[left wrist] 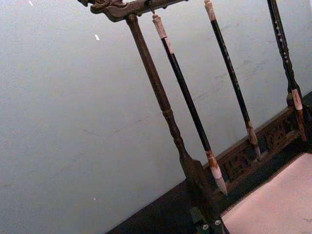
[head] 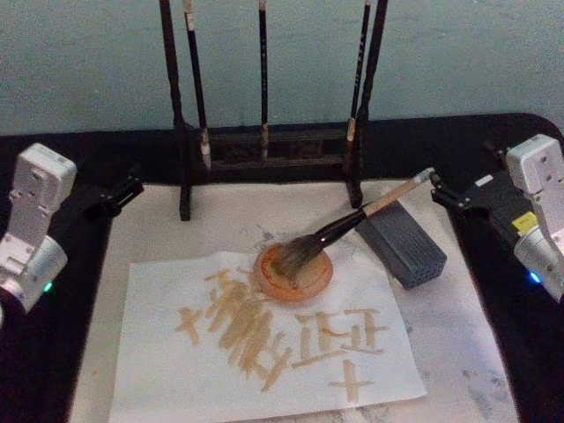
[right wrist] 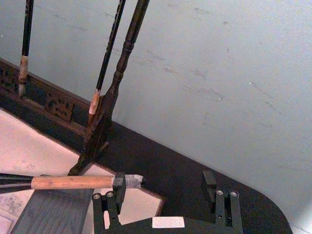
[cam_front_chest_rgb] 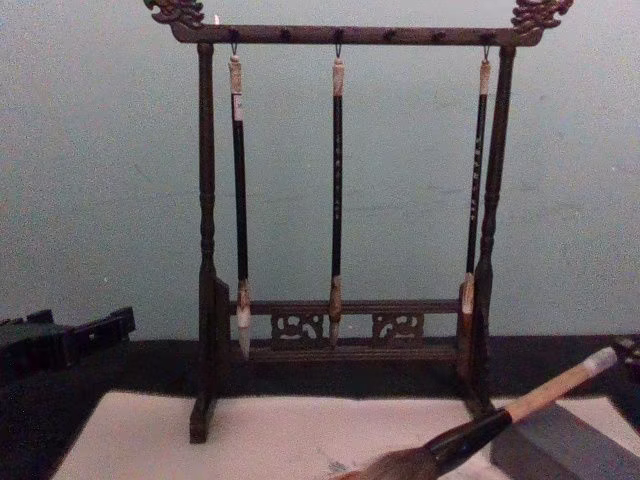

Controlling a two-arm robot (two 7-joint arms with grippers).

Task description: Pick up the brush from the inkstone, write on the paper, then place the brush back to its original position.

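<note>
Brush handle on inkstone, long axis toward right pincer — jaws apart, handle end just beside; left pincer parked far, grip unclear.

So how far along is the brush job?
Looks done: the paper carries tan strokes, and the brush lies with its handle on the inkstone, bristles in the orange dish. In hand: nothing; the right gripper is open at the brush's end cap, not clamped. Remaining: either a fresh pickup or only a retreat; one moment cannot say which. The left gripper sits parked on the left side.
</note>
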